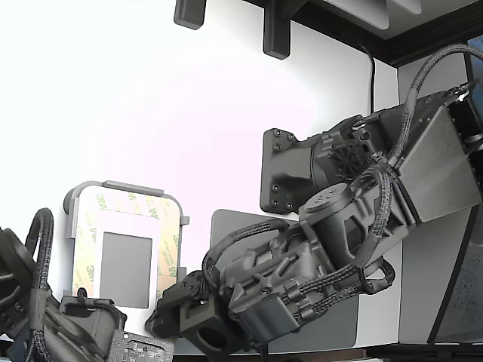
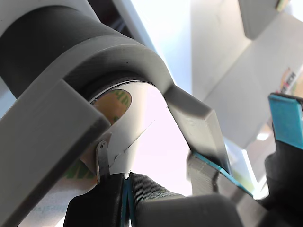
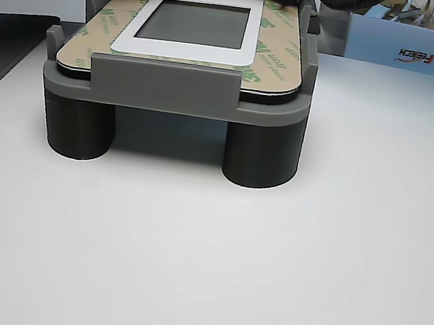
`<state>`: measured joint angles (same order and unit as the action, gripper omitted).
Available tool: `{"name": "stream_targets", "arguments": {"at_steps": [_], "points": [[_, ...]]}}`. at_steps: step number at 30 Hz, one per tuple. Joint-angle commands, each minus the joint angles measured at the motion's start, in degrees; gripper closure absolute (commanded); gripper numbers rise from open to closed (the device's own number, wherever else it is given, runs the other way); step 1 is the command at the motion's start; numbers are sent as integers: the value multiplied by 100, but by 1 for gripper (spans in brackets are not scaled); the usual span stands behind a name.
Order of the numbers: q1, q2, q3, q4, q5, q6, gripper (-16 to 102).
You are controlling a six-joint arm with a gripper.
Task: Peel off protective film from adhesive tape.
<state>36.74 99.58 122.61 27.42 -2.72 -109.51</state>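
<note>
Note that the adhesive tape (image 3: 99, 24) frames the white panel (image 3: 190, 50) on the grey fixture (image 3: 171, 87), which stands on the worktop (image 3: 207, 248). The end effector (image 2: 127, 177) sits at a fixture corner, closed or nearly so beside the tan protective film (image 2: 113, 106); whether it grips film is unclear. Judge this the pinch step; next, confirm the grip, then pull away gently.
</note>
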Motion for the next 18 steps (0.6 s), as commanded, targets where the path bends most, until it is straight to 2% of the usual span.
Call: {"name": "stream_targets", "arguments": {"at_steps": [1, 18], "points": [[-132, 79, -70, -35, -18, -18, 96], [-193, 44, -70, -44, -53, -44, 96]]}}
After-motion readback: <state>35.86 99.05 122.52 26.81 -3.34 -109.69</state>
